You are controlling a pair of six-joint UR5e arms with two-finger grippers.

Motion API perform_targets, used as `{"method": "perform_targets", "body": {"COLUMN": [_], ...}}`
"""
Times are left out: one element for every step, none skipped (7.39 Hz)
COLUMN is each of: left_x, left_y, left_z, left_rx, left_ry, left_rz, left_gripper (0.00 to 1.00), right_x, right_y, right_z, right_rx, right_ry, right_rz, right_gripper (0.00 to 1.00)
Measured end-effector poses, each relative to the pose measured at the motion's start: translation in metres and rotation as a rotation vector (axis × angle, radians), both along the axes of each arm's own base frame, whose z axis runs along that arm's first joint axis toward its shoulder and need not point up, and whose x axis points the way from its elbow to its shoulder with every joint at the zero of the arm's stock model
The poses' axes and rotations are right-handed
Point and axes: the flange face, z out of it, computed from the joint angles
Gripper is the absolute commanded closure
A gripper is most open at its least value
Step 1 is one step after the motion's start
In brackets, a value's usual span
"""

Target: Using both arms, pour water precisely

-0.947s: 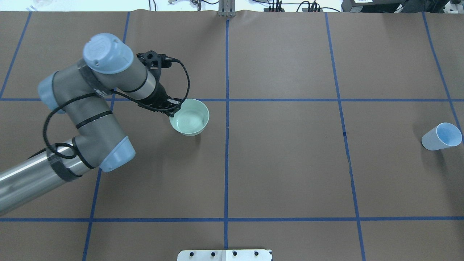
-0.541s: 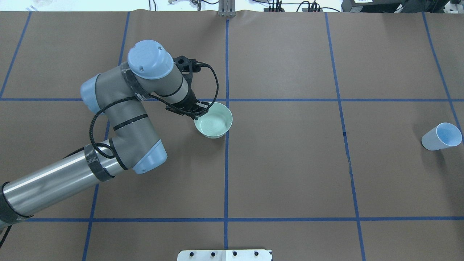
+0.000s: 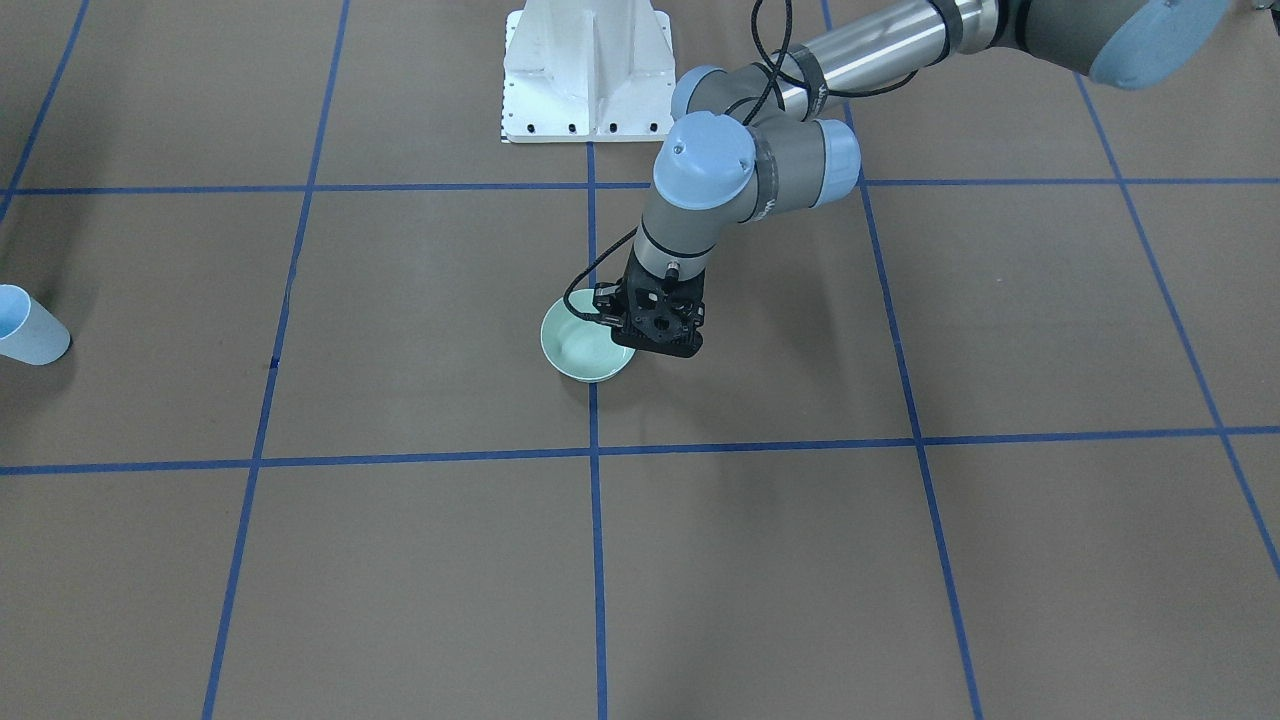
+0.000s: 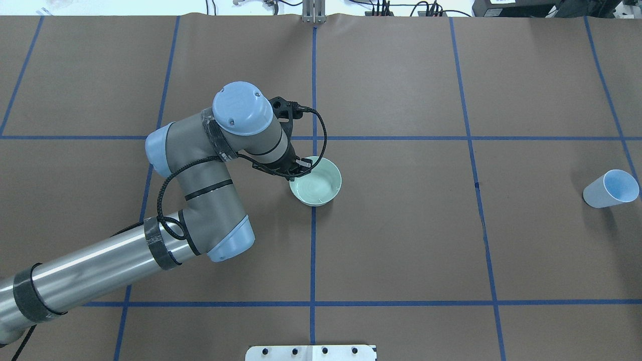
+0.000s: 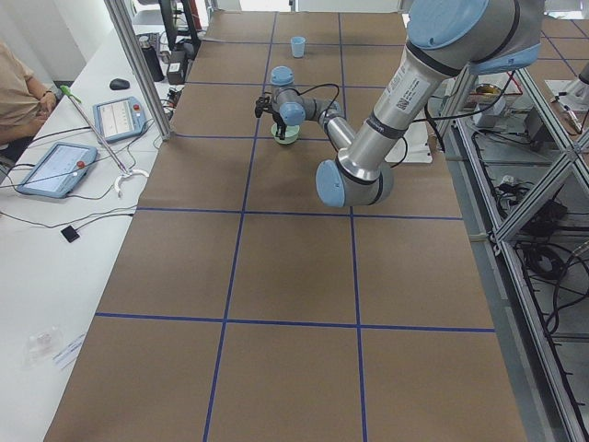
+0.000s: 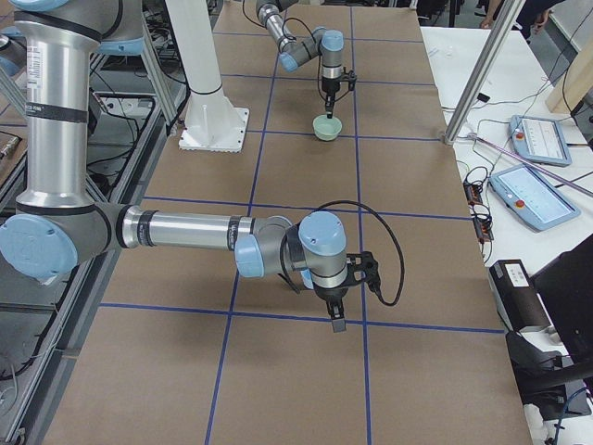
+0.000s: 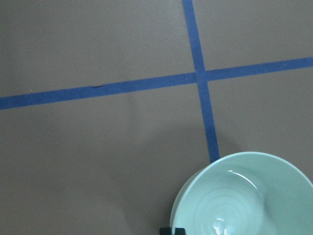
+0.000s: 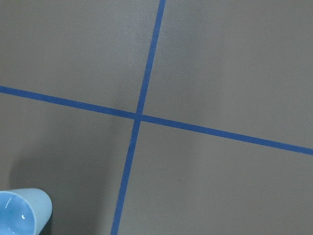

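On the centre tape line (image 4: pixel 313 250): pale green glazed bowl (image 4: pixel 317 183) held by rim

Black two-finger left gripper (image 4: pixel 299 169) pinches the bowl's rim. Black right gripper (image 6: pixel 335 320) hangs above brown paper (image 6: pixel 278 371); spread or pressed together, cannot tell.

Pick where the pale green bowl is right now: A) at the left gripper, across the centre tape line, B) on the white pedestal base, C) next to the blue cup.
A: the bowl overlaps the centre tape line with the left gripper on its rim, far from the blue cup.
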Motion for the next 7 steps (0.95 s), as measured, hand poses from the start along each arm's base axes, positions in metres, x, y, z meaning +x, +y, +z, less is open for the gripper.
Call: {"method": "perform_targets", "body": {"left_x": [0.002, 0.002, -0.005, -0.025, -0.058, -0.107, -0.162], "left_y": [0.003, 0.003, 0.001, -0.006, -0.014, -0.019, -0.020], "left_z": [-0.003, -0.005, -0.009, -0.013, -0.010, 0.002, 0.023], "left_rx": [-0.011, -0.009, 0.001, 0.019, 0.043, 0.085, 0.137], "left_ry": [0.003, 0.004, 0.009, 0.011, -0.011, -0.058, -0.112], "left_rz": [-0.015, -0.033, -0.048, -0.054, -0.038, -0.006, 0.027], "left_gripper": [0.00, 0.00, 0.00, 0.00, 0.00, 0.00, 0.00], "right_x": [0.000, 0.000, -0.001, -0.003, -0.004, -0.007, -0.014], "right_y": [0.000, 0.000, 0.000, -0.001, -0.002, -0.003, -0.003], "right_z": [0.000, -0.001, -0.003, -0.010, -0.022, -0.033, -0.044], "right_rx": [0.001, 0.002, 0.001, -0.006, -0.017, -0.030, -0.047], "right_ry": [0.000, -0.003, -0.015, -0.040, -0.066, -0.091, -0.114], "right_rz": [0.000, 0.000, 0.003, 0.020, 0.049, 0.078, 0.100], "right_gripper": [0.00, 0.00, 0.00, 0.00, 0.00, 0.00, 0.00]}}
